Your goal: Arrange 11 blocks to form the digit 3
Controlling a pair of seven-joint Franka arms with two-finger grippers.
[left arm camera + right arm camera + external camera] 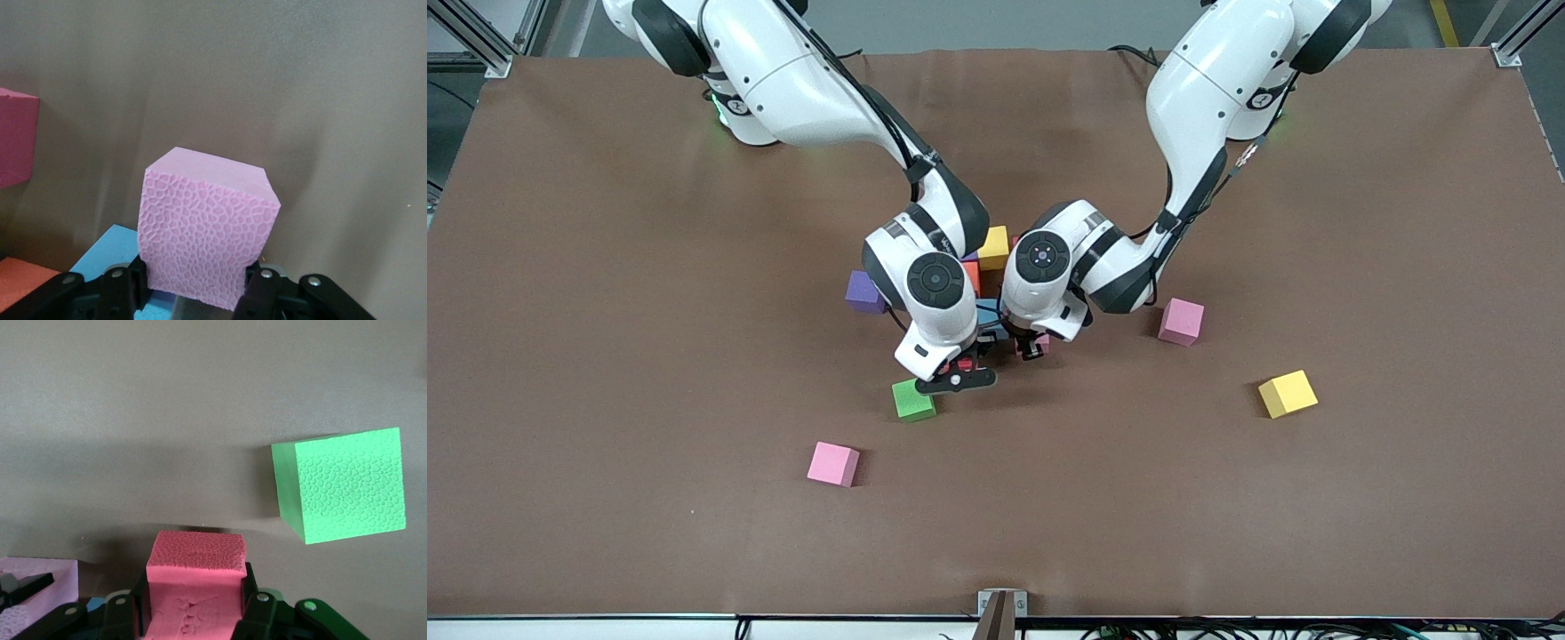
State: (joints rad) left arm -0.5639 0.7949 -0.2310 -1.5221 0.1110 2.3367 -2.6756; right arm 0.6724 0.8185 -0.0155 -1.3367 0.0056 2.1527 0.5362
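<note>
Front view shows you both pincers crowded low over the half-built digit 3 (987,267) at the middle of the tabletop (605,356), which the arms mostly hide; its purple, yellow, orange and blue blocks show. Your left pincer (193,283) is clamped on a pink block (207,230), and your right pincer (193,603) squeezes a red block (195,577) hard enough to dent it. The main risk, as I judge it, is the two wrists touching, or either carried block nudging the blue block (110,257) and its neighbours out of line as it goes down. The green block (913,399) sits just beside the right pincer, nearer the front camera than the digit, and could be clipped. Open room lies all around the digit: the loose pink block (833,464), yellow block (1288,394) and second pink block (1181,321) are spread apart, and the tabletop edges are well away.
</note>
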